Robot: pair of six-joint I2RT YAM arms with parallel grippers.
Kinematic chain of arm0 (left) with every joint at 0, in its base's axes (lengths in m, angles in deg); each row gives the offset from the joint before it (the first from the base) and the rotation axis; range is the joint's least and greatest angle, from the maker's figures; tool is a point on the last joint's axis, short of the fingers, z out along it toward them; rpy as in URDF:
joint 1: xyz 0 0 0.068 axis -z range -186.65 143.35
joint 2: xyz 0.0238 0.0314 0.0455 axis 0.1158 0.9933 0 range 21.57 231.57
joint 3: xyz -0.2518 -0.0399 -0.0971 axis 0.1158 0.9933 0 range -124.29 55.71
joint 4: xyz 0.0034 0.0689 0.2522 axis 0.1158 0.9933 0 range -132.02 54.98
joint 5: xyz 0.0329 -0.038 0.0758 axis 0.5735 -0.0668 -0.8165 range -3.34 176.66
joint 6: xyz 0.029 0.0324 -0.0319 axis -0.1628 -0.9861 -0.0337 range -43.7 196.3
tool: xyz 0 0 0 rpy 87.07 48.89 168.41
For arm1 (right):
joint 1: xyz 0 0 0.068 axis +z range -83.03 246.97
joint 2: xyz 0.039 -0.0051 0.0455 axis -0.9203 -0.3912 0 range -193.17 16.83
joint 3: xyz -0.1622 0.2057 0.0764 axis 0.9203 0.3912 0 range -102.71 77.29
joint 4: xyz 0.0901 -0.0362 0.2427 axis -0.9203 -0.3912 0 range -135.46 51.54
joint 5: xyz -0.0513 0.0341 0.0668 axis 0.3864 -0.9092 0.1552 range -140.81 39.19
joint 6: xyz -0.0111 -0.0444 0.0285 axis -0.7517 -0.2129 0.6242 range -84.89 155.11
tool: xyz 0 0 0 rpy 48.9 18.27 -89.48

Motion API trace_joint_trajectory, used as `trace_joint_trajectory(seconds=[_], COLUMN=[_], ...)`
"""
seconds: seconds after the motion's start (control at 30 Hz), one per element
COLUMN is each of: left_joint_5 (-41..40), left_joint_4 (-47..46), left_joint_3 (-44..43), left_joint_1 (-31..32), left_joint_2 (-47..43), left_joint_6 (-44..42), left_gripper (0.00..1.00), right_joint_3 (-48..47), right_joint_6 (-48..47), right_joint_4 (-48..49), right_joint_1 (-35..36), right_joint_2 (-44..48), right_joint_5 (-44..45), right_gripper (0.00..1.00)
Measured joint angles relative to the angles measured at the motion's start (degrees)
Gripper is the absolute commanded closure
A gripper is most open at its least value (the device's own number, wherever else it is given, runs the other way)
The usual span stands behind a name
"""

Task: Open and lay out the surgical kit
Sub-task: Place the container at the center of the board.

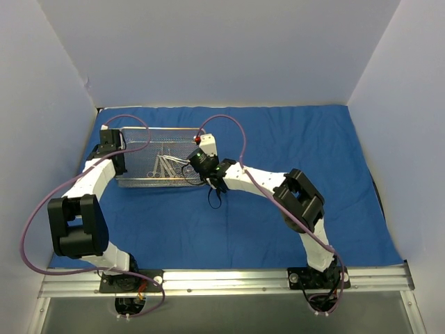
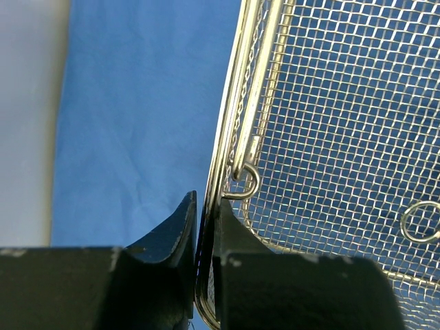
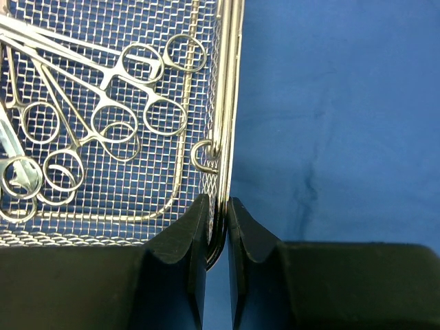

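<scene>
Between the fingers of the left gripper stands one end wall of the tray. The jaws are narrow and closed on the rim wire, with bare mesh on the inner side of the hand and the blue cloth on the outer side. Just ahead of the fingertips a hinge loop carries the folded handle, which lies along the wall.

The right gripper has the opposite end wall in the same thin pinch. The instruments are heaped just inside that hand, rings tangled over one another, and too overlapped to count.

The grip looks like the weak point. Each hand holds only a thin round wire, and smooth pads on it could let the wall roll or slide out if the tray is lifted or pulled. The load seems to sit nearer the right hand, so that end is probably heavier. If one arm rises ahead of the other, the tray tips, and the loose instruments would likely skate across the mesh and pile against the lower wall.

With both hands clamped to one stiff frame, any mismatch in their paths would twist the tray or wrench it from one pinch. The free end would then drop onto the cloth.

A low, dragging move carries its own risk, since the mesh underside could catch the cloth and bunch it, spoiling the flat surface meant for the layout. Either handle could also swing out and knock a finger.
</scene>
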Motion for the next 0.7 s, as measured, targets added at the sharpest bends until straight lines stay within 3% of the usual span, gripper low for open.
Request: trace_joint_trajectory(seconds=[0.57, 0.7], left_joint_5=[-0.4, -1.7], left_joint_4=[-4.1, -3.9], left_joint_3=[0.0, 0.0], left_joint_1=[-3.2, -3.7], left_joint_2=[7.6, 7.6], left_joint_6=[2.6, 2.9], left_gripper=[0.97, 0.85], right_joint_3=[-5.4, -6.8], right_joint_6=[-3.1, -3.8], right_joint_4=[-3.4, -5.0], right_joint_1=[0.8, 1.7], right_joint_2=[-3.0, -3.8], right_joint_5=[-3.6, -3.7], right_gripper=[1.0, 1.0])
